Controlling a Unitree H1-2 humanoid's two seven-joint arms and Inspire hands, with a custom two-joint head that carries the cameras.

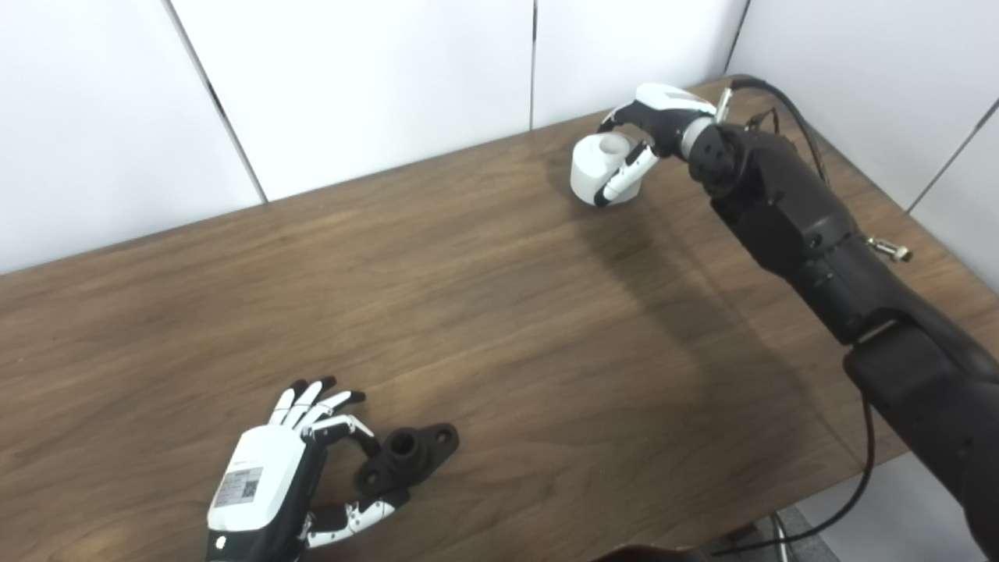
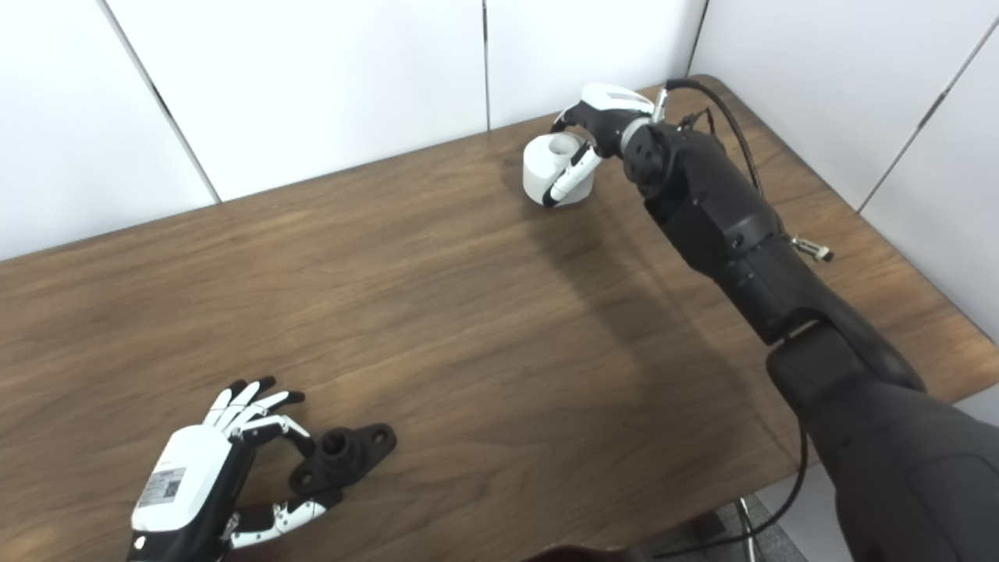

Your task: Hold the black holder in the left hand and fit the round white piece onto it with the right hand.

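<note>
1. Wood-grain brown desk [image 1: 484, 312] carries both task things, well apart from each other, with white wall panels [image 1: 367, 78] behind it.
2. Writing: the left hand [image 1: 269, 476] has a pale sticker on its white back with small print and a square code, too blurred to read. No other lettering can be made out.
3. At the near left, the black holder [image 1: 406, 457] lies flat on the desk; the left hand's thumb and one finger touch its near end, the other fingers spread straight out. Whether it truly grips cannot be told.
4. At the far right, the right hand [image 2: 597, 125] is wrapped round the round white piece [image 2: 546, 176], which sits on the desk near the back edge, its hollow top facing up.
5. Views: both show the same layout; the right eye view shows more of the black right forearm and upper arm.
6. Around: a black cable [image 1: 855, 492] loops off the desk's near right edge below the arm, and another runs along the wrist.
</note>
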